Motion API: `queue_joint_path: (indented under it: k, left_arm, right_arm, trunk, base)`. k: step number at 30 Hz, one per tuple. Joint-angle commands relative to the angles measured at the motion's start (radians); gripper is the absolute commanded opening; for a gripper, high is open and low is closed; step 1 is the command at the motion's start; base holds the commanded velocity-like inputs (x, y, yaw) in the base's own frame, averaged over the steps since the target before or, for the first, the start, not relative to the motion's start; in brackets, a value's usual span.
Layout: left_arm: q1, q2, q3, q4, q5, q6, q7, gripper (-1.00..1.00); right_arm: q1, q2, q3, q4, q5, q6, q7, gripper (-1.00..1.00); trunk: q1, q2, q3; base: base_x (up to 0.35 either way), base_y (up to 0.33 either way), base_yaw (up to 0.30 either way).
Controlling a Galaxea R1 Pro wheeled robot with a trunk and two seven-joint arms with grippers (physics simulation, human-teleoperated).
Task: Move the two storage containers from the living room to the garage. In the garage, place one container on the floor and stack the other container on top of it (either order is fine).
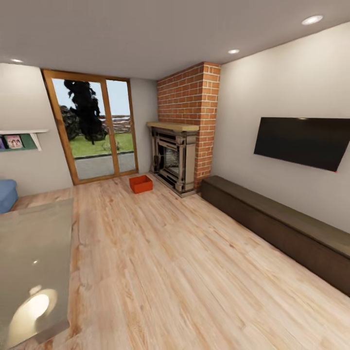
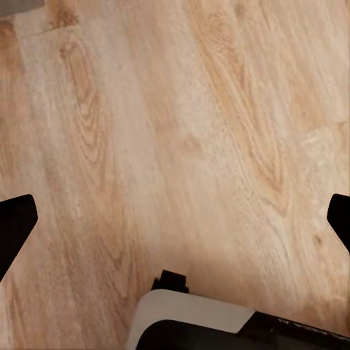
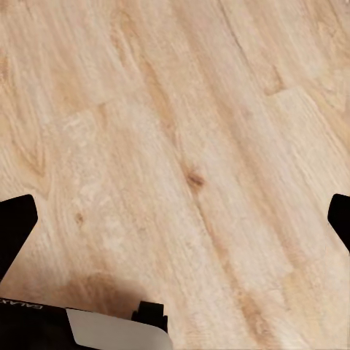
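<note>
Container: 1 rust-red storage container [image 1: 141,183] sits on the wood plank floor [image 1: 184,272] between fireplace [image 1: 173,160] and glass door [image 1: 95,127]. Left gripper [image 2: 175,219] and right gripper [image 3: 175,219] hang over planks, fingers spread wide, empty.

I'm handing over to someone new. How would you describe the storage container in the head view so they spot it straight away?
Find the brick chimney with the fireplace in the far corner, beside the glass door. On the wood floor between door and fireplace sits the container. It is a small open-top box, the one bright orange-red thing on the floor.
</note>
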Motion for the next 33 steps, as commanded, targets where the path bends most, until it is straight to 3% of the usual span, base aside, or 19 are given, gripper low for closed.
queue_joint_path:
  k: [1,33]
  left_arm:
    - [-0.002,0.000,0.000,0.005,0.004,-0.007,0.000,1.00]
    - [-0.002,0.000,0.000,0.005,0.004,-0.007,0.000,1.00]
  right_arm:
    - [-0.001,0.000,0.007,0.004,0.001,-0.007,0.000,1.00]
    - [-0.001,0.000,0.007,0.004,0.001,-0.007,0.000,1.00]
  trunk:
    - [0.001,-0.001,0.000]
    - [0.001,-0.001,0.000]
  base:
    - [0.325,-0.132,0.252]
    - [0.325,-0.135,0.252]
